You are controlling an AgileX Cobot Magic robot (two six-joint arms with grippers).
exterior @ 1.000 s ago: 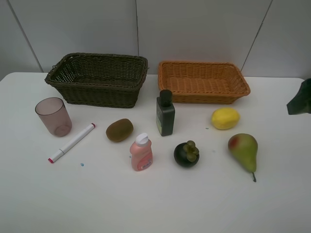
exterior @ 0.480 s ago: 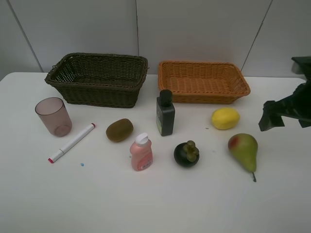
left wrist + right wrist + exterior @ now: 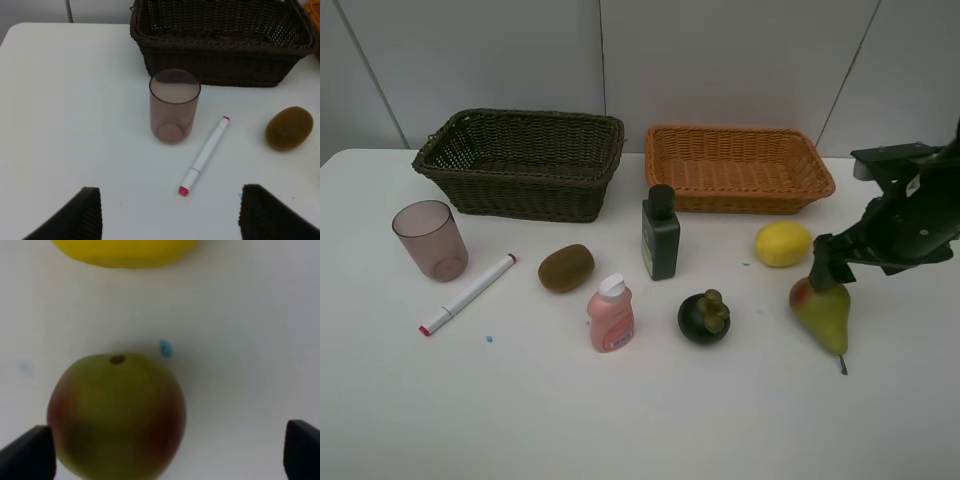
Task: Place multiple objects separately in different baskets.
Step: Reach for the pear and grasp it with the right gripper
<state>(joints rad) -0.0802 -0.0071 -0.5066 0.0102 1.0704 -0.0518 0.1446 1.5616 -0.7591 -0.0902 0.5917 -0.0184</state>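
Seen from the high camera with the far wall as twelve o'clock, the white table (image 3: 640, 425) carries everything. The dark olive-brown basket (image 3: 520, 165) sits at eleven o'clock, and the shallower orange basket (image 3: 740, 168) at one o'clock just beside it. No object lies in either.

The right gripper (image 3: 826, 276) hangs over the pear (image 3: 825, 315) at three o'clock, jaws spread wide. In its wrist view the fruit lies between the two fingertips, with a clear gap on one side (nothing is clasped). The left gripper (image 3: 172, 215) shows only in its own wrist view, jaws apart and empty, looking toward the cup and marker.

The dark green bottle (image 3: 660, 235) stands upright near the middle. The mauve cup (image 3: 430, 240) is upright at ten o'clock, and the pink bottle (image 3: 610, 316) stands at seven o'clock of the green bottle. The marker (image 3: 468, 293) lies at five o'clock of the cup. The lemon (image 3: 783, 243) rests at eleven o'clock of the pear, the kiwi (image 3: 566, 268) at eleven o'clock of the pink bottle, and the mangosteen (image 3: 704, 317) at three o'clock of it.
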